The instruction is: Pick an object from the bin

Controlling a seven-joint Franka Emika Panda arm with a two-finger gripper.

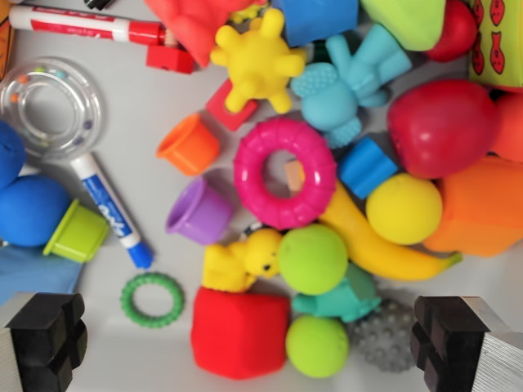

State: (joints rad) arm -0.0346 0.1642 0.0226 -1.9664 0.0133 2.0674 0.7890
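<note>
I look straight down into a white bin (139, 106) full of toys. My gripper (245, 343) is open, its black fingers (49, 339) at the lower corners of the wrist view, above the pile and holding nothing. Between the fingers lie a red soft block (239, 332), two green balls (313, 259) (317, 346), a yellow duck (237, 261) and a grey spiky ball (384, 335). In the middle sits a pink ring (284, 173). A banana (368, 245), a yellow ball (404, 208) and a blue cube (367, 166) lie to the wrist view's right of it.
An orange cup (189, 144), a purple cup (201, 212), a lime cup (77, 232), a small green ring (152, 300), a blue marker (110, 208), a red marker (86, 23), a clear rattle (49, 106), a yellow spiky toy (257, 64) and a red apple (441, 126) fill the bin.
</note>
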